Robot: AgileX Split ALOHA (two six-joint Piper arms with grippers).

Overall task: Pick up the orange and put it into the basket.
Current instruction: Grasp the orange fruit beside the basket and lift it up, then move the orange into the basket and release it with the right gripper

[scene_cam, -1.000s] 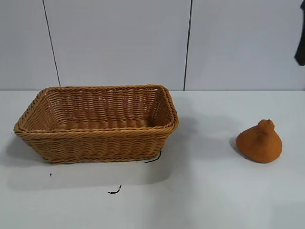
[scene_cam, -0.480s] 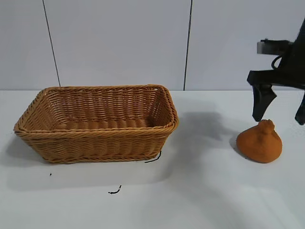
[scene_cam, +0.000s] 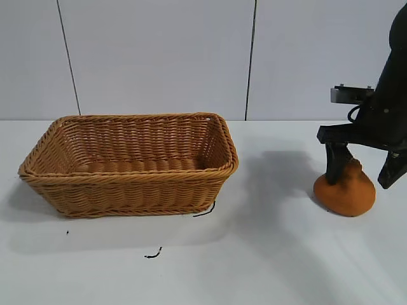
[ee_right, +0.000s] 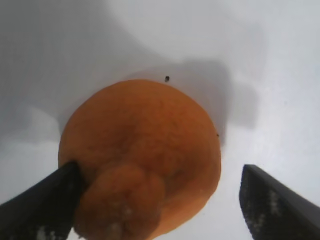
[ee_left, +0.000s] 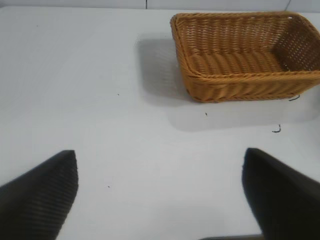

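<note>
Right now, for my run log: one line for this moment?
right gripper: jaws open, straddling orange | orange on table | basket empty

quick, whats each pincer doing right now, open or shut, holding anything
Left pincer: open, holding nothing, over bare table.
Right pincer: open, straddling the orange, one finger touching its side, the other clear; no grip yet.

No readable text, label or number anywhere.
</note>
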